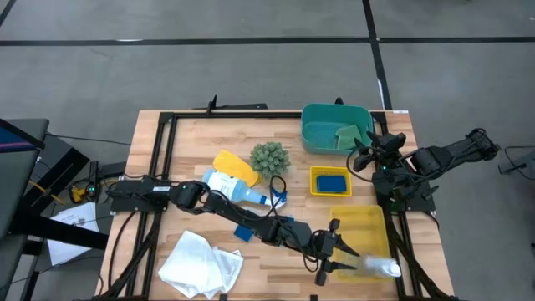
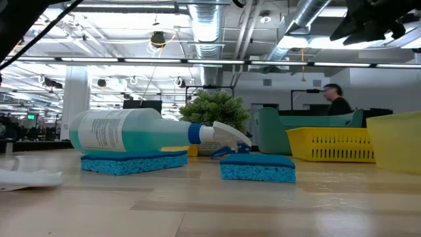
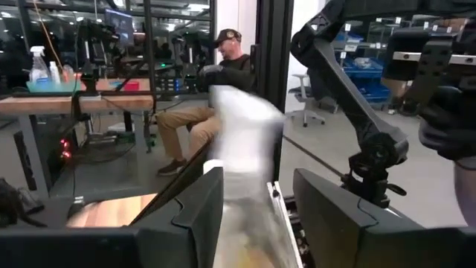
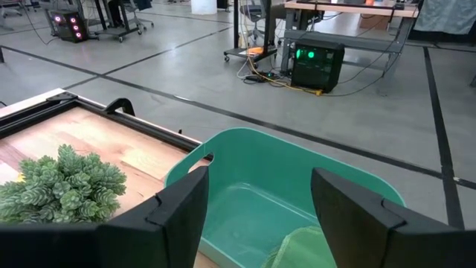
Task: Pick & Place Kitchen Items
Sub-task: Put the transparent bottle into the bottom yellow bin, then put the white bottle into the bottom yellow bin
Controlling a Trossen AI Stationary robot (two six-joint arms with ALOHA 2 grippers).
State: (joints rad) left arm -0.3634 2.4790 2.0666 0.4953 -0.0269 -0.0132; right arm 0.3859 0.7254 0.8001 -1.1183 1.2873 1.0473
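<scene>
Right now the left gripper (image 1: pixel 344 253) hangs over the large yellow bin (image 1: pixel 368 224), fingers parted, the clear cup (image 1: pixel 380 267) lying inside, seemingly just let go. Best to lift straight up, clear of the rim. Right gripper (image 1: pixel 361 155) waits unclenched above the teal bin (image 1: pixel 322 125).

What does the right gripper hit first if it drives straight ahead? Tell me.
Probably the teal bin: the right gripper, open, points nearly level across it from above its rim, with a green sponge at the bottom. Which comes first is unclear, since depth is hard to judge.
</scene>
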